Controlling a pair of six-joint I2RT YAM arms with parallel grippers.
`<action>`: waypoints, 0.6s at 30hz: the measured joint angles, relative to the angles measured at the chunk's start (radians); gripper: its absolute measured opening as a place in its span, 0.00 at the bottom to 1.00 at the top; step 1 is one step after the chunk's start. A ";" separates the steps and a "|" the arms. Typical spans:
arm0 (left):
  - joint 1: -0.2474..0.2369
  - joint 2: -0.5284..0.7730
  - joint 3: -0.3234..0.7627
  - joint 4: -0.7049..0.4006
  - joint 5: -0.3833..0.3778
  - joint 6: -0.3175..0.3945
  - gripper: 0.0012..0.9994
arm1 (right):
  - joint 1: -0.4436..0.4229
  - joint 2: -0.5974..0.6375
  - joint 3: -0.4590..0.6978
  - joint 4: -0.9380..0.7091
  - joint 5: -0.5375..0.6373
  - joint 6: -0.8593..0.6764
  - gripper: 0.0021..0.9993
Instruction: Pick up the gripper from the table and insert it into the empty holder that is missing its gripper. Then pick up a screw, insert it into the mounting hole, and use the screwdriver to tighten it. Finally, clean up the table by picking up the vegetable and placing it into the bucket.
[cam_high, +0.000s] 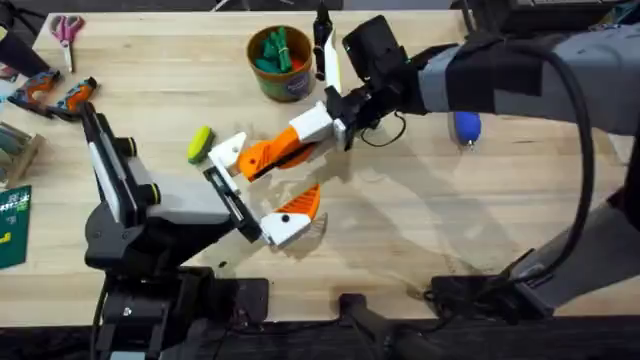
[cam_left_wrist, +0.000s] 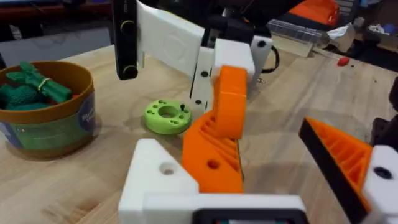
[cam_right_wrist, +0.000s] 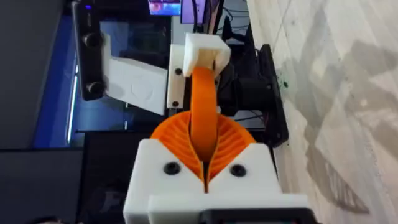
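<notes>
Orange plastic wedge gripper (cam_high: 266, 155) clamped between the ribbed orange pads (cam_right_wrist: 231, 138) of the right arm's gripper (cam_high: 292, 147), jaws pressed narrow around it. Held above the wooden table (cam_high: 420, 230), near its middle, with its far end against the white angular plastic holder (cam_high: 228, 150) on one finger of the left arm's gripper (cam_high: 262, 185). Cannot tell whether fully seated. Left jaws spread wide, the other finger carrying its own orange wedge. Small yellow-and-green toy vegetable (cam_high: 200, 143) lying just beside the holder. Round dark-green bucket (cam_high: 286, 88) with orange-brown rim at the far edge, teal pieces inside. Blue pen-shaped screwdriver (cam_high: 466, 127) on the near side of the right arm. Lime-green round ring (cam_left_wrist: 166, 116) flat on the wood.
</notes>
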 joint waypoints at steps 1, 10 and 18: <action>0.000 0.000 0.000 0.000 0.000 0.000 0.99 | 0.002 0.000 0.000 0.000 0.000 0.000 0.01; 0.000 0.000 0.000 0.000 -0.004 0.000 0.99 | 0.003 0.000 0.000 0.029 0.008 0.020 0.01; 0.007 0.000 0.000 0.004 -0.047 0.000 0.99 | 0.015 0.051 0.000 0.278 -0.009 0.200 0.01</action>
